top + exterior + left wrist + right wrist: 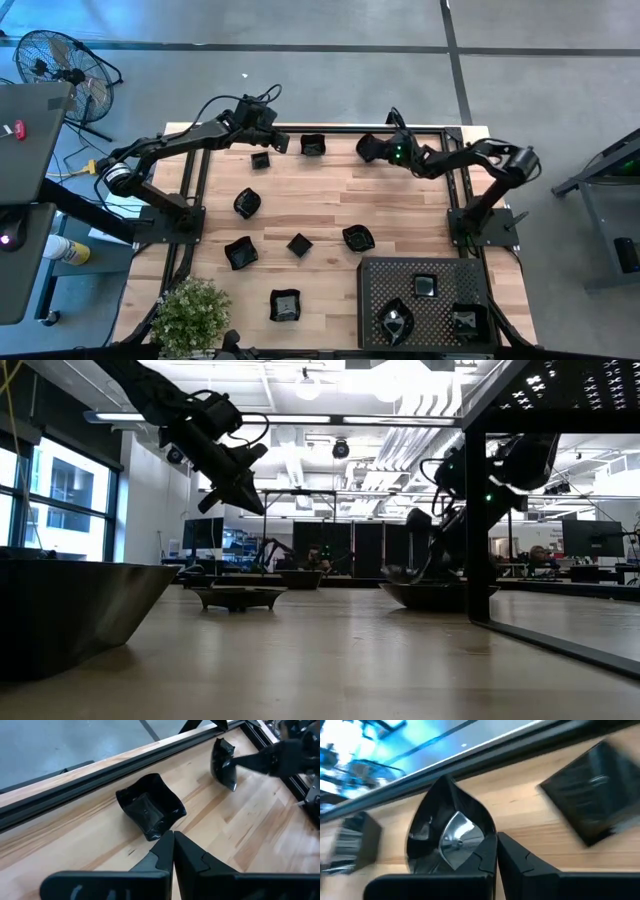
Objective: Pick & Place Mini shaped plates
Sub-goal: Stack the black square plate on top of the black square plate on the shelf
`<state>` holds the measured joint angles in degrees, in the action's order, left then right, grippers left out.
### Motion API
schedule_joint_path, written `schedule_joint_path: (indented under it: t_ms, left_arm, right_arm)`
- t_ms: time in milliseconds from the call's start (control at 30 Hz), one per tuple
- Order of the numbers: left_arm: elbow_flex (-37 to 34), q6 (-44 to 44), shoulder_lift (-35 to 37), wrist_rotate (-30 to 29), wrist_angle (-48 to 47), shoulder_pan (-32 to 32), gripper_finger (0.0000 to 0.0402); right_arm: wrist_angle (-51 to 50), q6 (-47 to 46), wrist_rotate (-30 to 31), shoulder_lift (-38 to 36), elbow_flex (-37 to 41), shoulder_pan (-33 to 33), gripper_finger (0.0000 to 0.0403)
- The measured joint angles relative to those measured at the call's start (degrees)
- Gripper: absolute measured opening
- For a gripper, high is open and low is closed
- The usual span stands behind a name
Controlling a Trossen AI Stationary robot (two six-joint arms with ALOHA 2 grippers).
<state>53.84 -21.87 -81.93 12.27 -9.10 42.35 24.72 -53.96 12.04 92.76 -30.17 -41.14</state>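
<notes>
Small glossy black mini shaped plates [299, 244], square and wavy-edged, lie scattered across the wooden table [320, 200]; three more sit on the perforated tray [425, 315] at the near right corner. Far left of the tray, by the back rail, the left gripper [173, 840] hangs clenched and empty above a wavy square plate [150, 810]. Directly behind the tray, the right gripper [496, 845] grasps a pointed plate [451, 835], lifted and tilted.
</notes>
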Motion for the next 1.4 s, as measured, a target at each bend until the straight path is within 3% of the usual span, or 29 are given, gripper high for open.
schedule_joint_path:
  t_ms: [433, 600, 933, 1233, 1400]
  left_arm:
    - [0.00, 0.79, -0.02, 0.02, 0.02, 0.02, 0.0005]
    - [0.00, 0.66, -0.02, 0.13, 0.02, 0.01, 0.0005]
    - [0.00, 0.63, -0.02, 0.15, 0.02, 0.00, 0.0005]
    - [0.00, 0.64, -0.02, 0.15, 0.02, 0.00, 0.0005]
    - [0.00, 0.64, -0.02, 0.44, -0.02, 0.02, 0.0005]
  right_arm:
    - [-15.04, 10.40, 24.60, -12.52, -0.05, 0.52, 0.0002]
    - [-17.10, 11.46, 29.20, -13.35, -0.07, 0.52, 0.0001]
    - [-17.17, 12.05, 28.54, -13.32, -0.07, 0.52, 0.0001]
    - [-19.73, 6.62, 19.49, -14.08, -0.07, 0.41, 0.0001]
    - [-21.89, 5.63, 11.08, -14.37, -0.07, 0.79, 0.0000]
